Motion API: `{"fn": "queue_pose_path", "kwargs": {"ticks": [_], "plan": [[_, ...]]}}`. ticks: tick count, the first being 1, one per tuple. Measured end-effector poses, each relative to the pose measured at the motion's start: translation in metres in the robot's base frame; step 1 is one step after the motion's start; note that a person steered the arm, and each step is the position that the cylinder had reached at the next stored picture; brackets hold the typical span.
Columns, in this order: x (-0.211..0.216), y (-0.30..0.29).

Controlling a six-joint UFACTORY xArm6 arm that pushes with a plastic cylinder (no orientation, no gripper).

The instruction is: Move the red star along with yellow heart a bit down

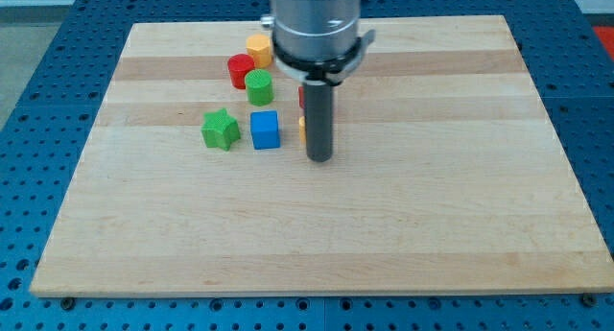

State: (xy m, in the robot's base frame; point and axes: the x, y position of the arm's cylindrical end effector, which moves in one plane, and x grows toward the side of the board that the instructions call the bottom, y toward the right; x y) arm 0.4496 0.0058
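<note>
My tip rests on the wooden board just right of the middle. The rod hides most of two blocks right behind it: a sliver of red, likely the red star, and below it a sliver of yellow, likely the yellow heart. Both slivers peek out at the rod's left edge. Their shapes cannot be made out. The tip sits just below and to the right of the yellow sliver.
A blue cube lies left of the rod, with a green star further left. Above them are a green cylinder, a red cylinder and a yellow hexagonal block.
</note>
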Motion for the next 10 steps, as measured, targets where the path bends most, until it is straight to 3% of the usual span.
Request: {"fn": "queue_pose_path", "kwargs": {"ticks": [1, 4, 6, 8, 10], "plan": [[-0.054, 0.024], [-0.153, 0.015], [-0.153, -0.019], [-0.117, 0.002], [-0.125, -0.014]]}}
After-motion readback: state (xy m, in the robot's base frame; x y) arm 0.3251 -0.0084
